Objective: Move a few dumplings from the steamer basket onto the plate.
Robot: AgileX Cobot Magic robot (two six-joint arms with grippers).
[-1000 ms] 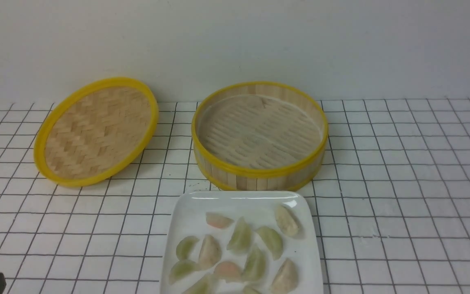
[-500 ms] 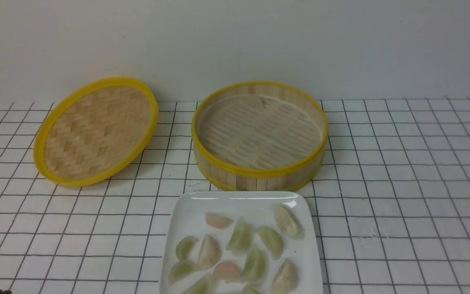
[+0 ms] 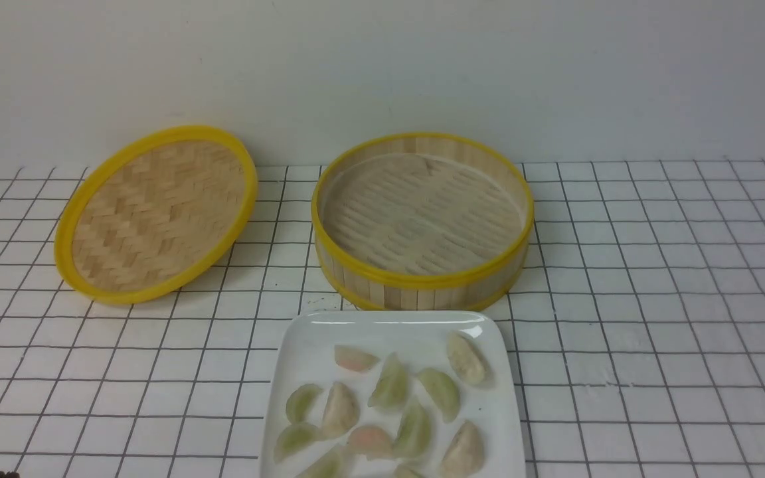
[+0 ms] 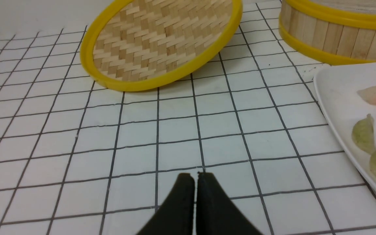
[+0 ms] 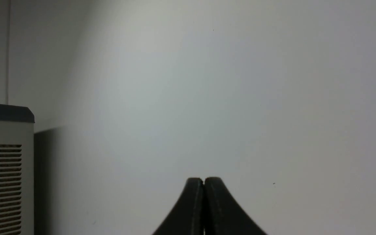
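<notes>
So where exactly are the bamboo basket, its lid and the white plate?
steamer basket [image 3: 422, 282], front view, near wall below the yellow rim.
lid [image 3: 157, 212], front view, middle of its woven face.
plate [image 3: 382, 328], front view, bare far part near the rim.

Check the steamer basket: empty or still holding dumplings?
Empty. The steamer basket shows only bare slatted floor in the front view; the dumplings all lie on the plate.
</notes>
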